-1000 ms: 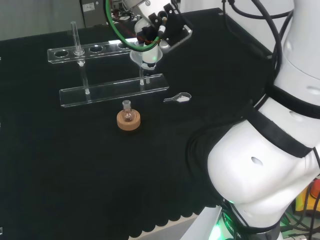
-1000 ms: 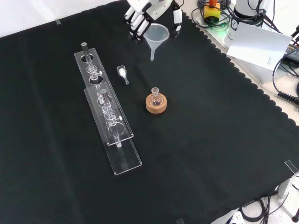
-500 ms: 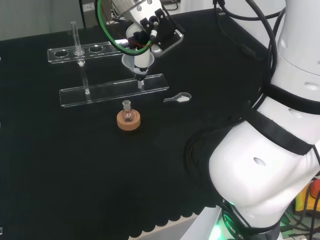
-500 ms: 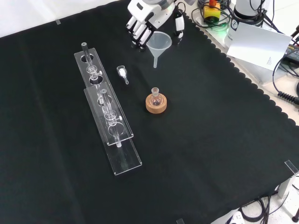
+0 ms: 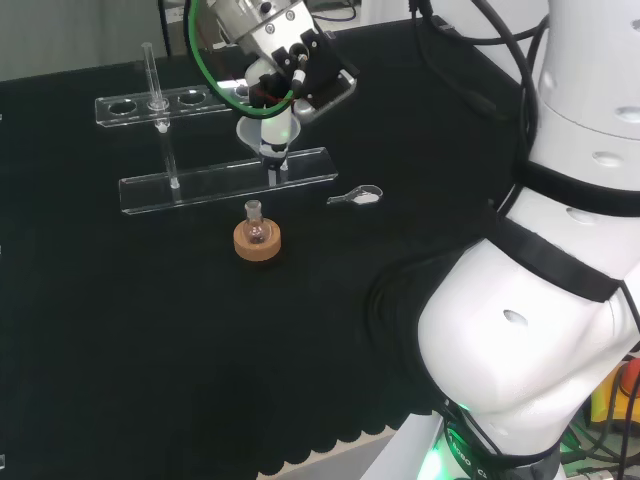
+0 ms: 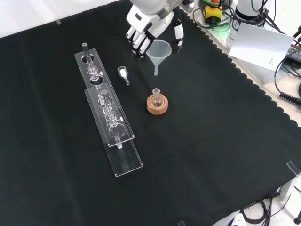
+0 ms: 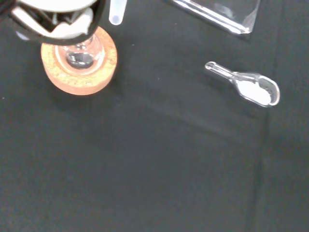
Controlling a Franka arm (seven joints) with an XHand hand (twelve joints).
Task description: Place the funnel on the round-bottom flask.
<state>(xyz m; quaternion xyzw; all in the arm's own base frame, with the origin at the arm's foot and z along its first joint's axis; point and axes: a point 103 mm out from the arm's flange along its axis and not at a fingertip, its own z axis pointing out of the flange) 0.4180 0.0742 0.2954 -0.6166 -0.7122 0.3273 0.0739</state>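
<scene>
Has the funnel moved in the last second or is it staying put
Yes. In the front view the funnel, held in the hand, has come down the picture toward the flask on its cork ring, but is not over it yet.

Clear rack [image 6: 109, 115] lies lengthwise, left of centre in the front view; one glass tube [image 6: 85, 48] stands upright at its far end. Small clear scoop [image 6: 124, 74] with white powder in its bowl, on the black cloth [image 6: 211, 155] just right of the rack, upper centre. White sheet [image 6: 261, 44], upper right, past the cloth's scalloped edge.
</scene>
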